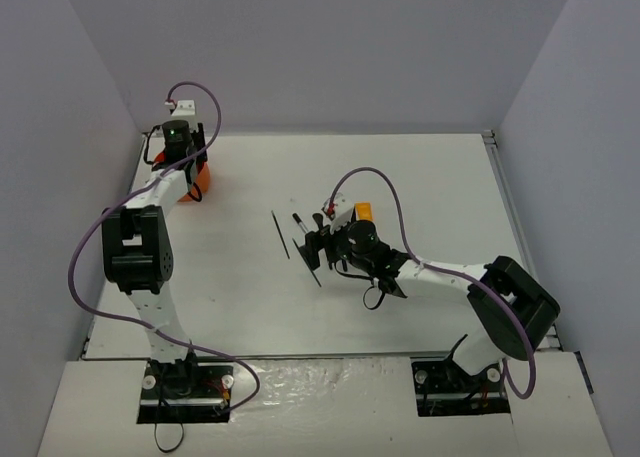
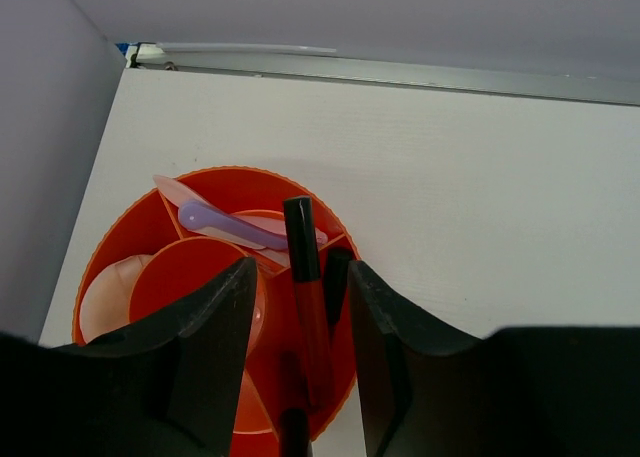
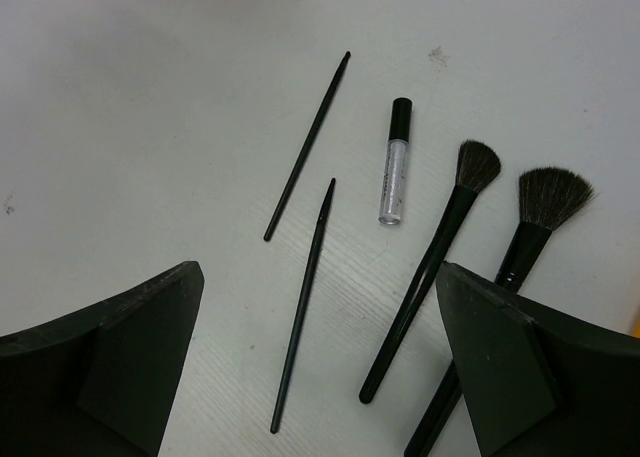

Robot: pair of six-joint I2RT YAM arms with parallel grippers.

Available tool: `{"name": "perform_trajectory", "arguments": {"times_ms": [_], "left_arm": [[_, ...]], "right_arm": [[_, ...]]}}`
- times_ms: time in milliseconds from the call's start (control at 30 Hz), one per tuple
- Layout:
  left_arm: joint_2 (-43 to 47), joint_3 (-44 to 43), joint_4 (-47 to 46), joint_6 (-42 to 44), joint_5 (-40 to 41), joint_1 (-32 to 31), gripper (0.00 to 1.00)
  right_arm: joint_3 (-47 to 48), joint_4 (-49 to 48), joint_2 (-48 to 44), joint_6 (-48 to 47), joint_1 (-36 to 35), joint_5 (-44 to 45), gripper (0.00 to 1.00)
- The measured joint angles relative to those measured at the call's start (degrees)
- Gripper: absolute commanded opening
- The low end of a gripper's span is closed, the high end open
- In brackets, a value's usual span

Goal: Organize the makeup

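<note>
counts: 2 thin black liner sticks point(image 3: 307, 147) point(image 3: 303, 305), 2 black bristle brushes point(image 3: 440, 242) point(image 3: 530, 239), 1 clear tube with black cap point(image 3: 394, 162), 1 red pencil with black cap point(image 2: 310, 297), 1 lilac stick point(image 2: 225, 224), 1 pale pink spatula point(image 2: 175, 189), 1 pink round compact point(image 2: 108, 289), 1 orange compartmented holder point(image 2: 240, 173).

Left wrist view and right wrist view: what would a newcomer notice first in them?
First, the bright orange round compartmented holder in the table's far left corner, with a red black-capped pencil in it. Next, two fluffy black brushes lying on the white table under the open right gripper.
</note>
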State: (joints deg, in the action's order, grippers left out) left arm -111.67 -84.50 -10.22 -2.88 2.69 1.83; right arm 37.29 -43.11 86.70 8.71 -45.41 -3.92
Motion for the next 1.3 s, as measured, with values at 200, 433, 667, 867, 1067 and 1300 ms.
{"name": "perform_trajectory", "arguments": {"times_ms": [200, 433, 667, 867, 1067, 1300], "left_arm": [[1.91, 2.17, -0.07, -0.45, -0.1, 0.0, 0.45], [12.26, 6.39, 3.7, -4.12, -0.12, 0.0, 0.61], [31.38, 8.19, 14.39, -13.2, -3.61, 0.0, 0.9], [48.86, 16.35, 25.18, -17.2, -10.72, 0.02, 0.97], [60.18, 30.11, 31.52, -18.42, -15.75, 0.0, 0.97], [63.53, 37.19, 35.67, -18.86, -18.94, -0.02, 0.97]], "right_arm": [[0.63, 1.19, 0.0, -0.02, 0.06, 0.07, 0.97], [8.24, 8.84, 2.1, -0.21, 2.0, 0.28, 0.79], [16.8, 16.61, 8.48, -2.34, 4.89, -2.19, 0.56], [22.3, 21.14, 15.74, -4.75, 5.35, -3.35, 0.43], [26.13, 24.46, 21.95, -6.47, 5.35, -4.56, 0.42], [28.8, 25.82, 25.43, -7.34, 5.35, -4.71, 0.4]]}}
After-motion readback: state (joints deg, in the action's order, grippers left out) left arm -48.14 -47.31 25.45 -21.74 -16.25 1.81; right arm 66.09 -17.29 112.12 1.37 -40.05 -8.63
